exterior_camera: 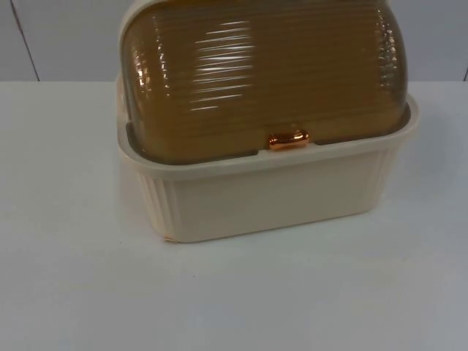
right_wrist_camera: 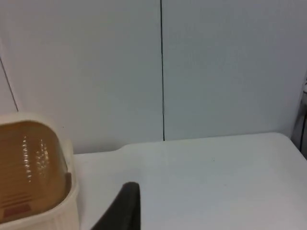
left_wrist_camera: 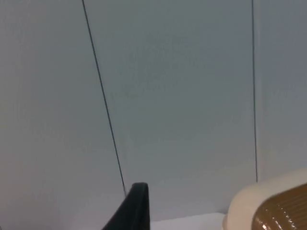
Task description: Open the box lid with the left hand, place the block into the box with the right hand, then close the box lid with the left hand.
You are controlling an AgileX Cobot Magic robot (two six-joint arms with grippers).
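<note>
Box [exterior_camera: 270,194] sits at approx the table's centre in the top view, cream ribbed body w/ the brown ribbed lid [exterior_camera: 263,73] fully down over it, copper handle [exterior_camera: 288,139] at the front edge of the lid, roughly 6 o'clock of the dome. I see no block on the table [exterior_camera: 73,278], so I can't say where it lies. Left gripper [left_wrist_camera: 132,211] hangs clear of the box, looking at the grey wall [left_wrist_camera: 182,96], box corner off at approx 3 o'clock from its fingertip; right gripper [right_wrist_camera: 122,208] likewise apart, box off at 9 o'clock from it. Can't tell how wide either pincer stands, one fingertip each is all I get, neither holding anything I can make out. Lid not yet opened, so I judge we're at the very start. Risks imo: the handle is small and shiny, fingers may slip off it; a push instead of a lift could shove the whole box back; if the lid isn't rolled fully open, the right arm may hit it on the way in.
</note>
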